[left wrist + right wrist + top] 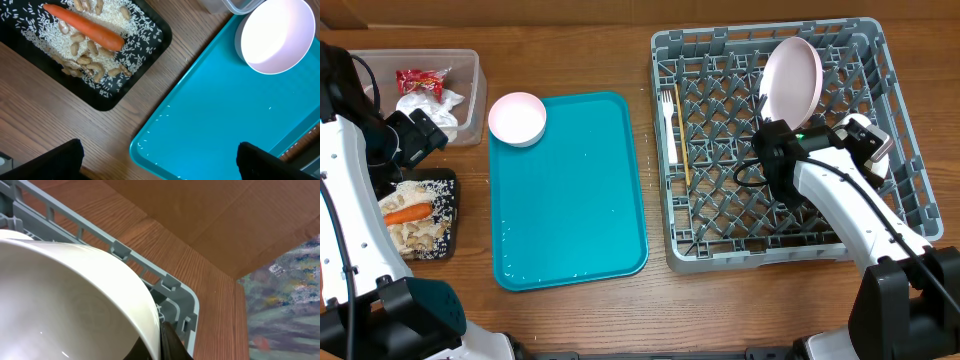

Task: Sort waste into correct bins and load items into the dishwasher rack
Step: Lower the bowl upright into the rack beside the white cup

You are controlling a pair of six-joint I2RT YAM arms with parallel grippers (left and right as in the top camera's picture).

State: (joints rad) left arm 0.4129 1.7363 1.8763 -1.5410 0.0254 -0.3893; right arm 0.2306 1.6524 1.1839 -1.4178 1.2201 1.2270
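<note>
In the grey dishwasher rack (912, 170) a whitish-pink plate (791, 78) stands on edge, and my right gripper (776, 121) is shut on the rim of a white bowl beside it. The right wrist view shows the white bowl pinched at the gripper (161, 332), by the rack's wall (186, 300). A white fork (668, 115) and a thin wooden stick (683, 160) lie along the rack's left side. My left gripper (418, 135) (160, 165) hangs open and empty left of the teal tray. A pinkish bowl (517, 118) (275, 37) sits on that tray.
The black tray (453, 195) (107, 102) holds a carrot (407, 212) (85, 27), rice and beige scraps. The clear tub (472, 100) at the back left holds a red wrapper (420, 80) and a napkin (432, 106). The teal tray (570, 200) lies in the middle.
</note>
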